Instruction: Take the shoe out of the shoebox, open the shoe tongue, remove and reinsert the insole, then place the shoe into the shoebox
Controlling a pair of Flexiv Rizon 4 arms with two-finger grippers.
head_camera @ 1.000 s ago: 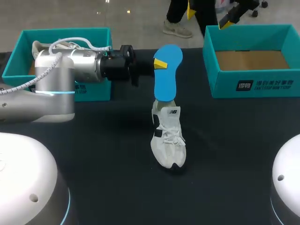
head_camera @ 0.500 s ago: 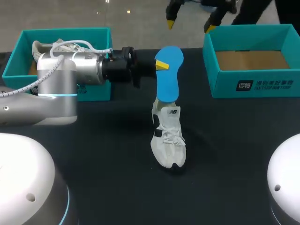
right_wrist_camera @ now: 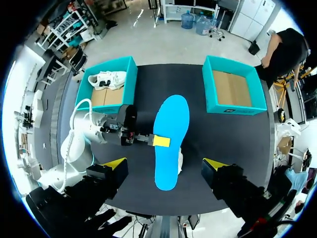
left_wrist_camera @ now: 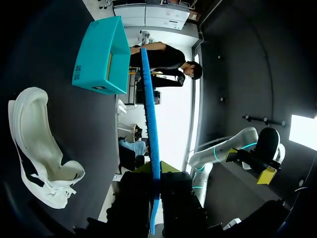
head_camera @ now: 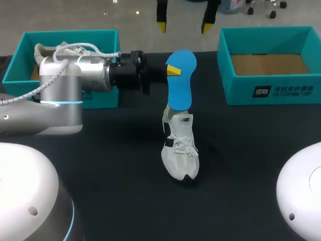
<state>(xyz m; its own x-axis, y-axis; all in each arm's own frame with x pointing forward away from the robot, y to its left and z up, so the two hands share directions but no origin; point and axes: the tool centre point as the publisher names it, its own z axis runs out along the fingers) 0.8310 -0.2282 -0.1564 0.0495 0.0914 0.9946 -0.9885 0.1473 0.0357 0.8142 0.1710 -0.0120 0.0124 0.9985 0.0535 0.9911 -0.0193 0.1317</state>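
Note:
A white shoe (head_camera: pixel 179 150) lies on the black table (head_camera: pixel 110 170), toe toward me. Above its heel is the blue insole (head_camera: pixel 180 80), held roughly flat, with my left gripper (head_camera: pixel 171 70) shut on its edge. From the left wrist the insole (left_wrist_camera: pixel 150 124) runs edge-on out between the fingers (left_wrist_camera: pixel 132 201), the shoe (left_wrist_camera: pixel 37 144) lying beside it. My right gripper (head_camera: pixel 183 22) hovers open, high over the table's far edge. Its wrist view looks straight down on the insole (right_wrist_camera: pixel 171 134), the left gripper (right_wrist_camera: pixel 161 141) and a sliver of the shoe (right_wrist_camera: pixel 180 162); its own fingers (right_wrist_camera: pixel 115 164) stand wide apart.
A teal shoebox (head_camera: pixel 103 95) at the far left holds a second white shoe (head_camera: pixel 47 50). Another teal shoebox (head_camera: pixel 273 93) at the far right shows only its cardboard floor. Both boxes appear from above: the left box (right_wrist_camera: pixel 130 87) and the right box (right_wrist_camera: pixel 233 110).
My right gripper has swung left along the far edge, from over the right shoebox to above the insole. The left arm and insole have barely shifted.

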